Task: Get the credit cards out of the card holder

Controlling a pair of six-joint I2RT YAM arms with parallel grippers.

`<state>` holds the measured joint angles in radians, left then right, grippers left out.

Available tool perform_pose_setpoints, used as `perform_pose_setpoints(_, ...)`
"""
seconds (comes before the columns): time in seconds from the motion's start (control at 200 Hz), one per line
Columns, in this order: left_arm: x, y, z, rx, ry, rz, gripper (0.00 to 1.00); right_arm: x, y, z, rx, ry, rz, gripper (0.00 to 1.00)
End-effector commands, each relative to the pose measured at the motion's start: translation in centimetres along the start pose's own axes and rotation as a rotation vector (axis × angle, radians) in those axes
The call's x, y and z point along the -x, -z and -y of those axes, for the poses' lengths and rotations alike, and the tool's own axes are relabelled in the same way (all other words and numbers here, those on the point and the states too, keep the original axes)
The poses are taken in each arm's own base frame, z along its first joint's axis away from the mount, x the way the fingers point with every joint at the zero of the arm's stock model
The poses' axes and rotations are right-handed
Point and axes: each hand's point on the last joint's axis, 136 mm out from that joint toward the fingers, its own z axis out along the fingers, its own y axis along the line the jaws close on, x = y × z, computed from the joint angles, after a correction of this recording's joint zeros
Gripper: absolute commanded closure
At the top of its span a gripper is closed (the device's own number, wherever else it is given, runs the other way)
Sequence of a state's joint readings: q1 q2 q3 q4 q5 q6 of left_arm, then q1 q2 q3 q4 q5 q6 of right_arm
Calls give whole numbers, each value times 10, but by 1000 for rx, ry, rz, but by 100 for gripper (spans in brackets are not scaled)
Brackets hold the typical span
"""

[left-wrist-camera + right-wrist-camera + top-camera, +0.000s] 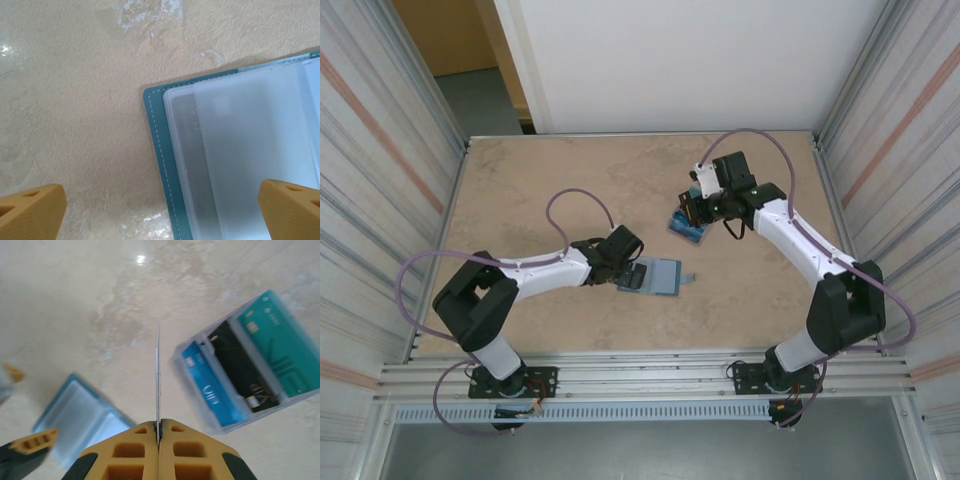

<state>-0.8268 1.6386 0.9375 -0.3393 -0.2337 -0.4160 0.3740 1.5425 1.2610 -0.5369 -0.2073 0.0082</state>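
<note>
**Card holder** [665, 275]: lies open and flat on the table [540, 190], near centre, closest to the arm bases. Teal-blue outer edge with pale stitching, frosted clear sleeves inside (sleeve contents not legible).

**L gripper** [632, 273]: low over the holder's left edge. Fingers [31, 210] are spread wide, one over bare table and the other over the sleeves, gripping nothing. L arm is bent at the elbow, forearm reaching right.

**Credit cards** [247, 372]: farther out, well apart from the holder. Teal, black and blue, side by side within a clear surround on the table.

**R gripper** [158, 432]: above the cards, jaws closed on one card [158, 375] seen edge-on (colour cannot tell). R arm extended fwd, wrist angled left.
</note>
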Motion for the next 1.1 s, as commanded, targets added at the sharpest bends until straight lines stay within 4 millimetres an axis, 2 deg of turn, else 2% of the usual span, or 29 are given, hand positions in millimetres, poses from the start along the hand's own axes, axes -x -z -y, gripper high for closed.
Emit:
perform_pose_setpoints(0.0,6,13,-8,13,25,48,1,6,-6,20,-51,113,-30,97)
perform_pose_setpoints(0.246,3,21,-20,22,60,68,1,14,-30,37,-97,244,-77,96)
perform_pose_setpoints(0.491,2,31,-32,27,91,94,1,14,-41,46,-124,358,-120,94)
perform_pose_setpoints(0.787,4,35,-37,21,120,106,1,10,-50,45,-92,405,-156,93)
perform_pose_setpoints(1.097,4,36,-40,20,128,111,1,-1,-68,60,-123,418,-221,94)
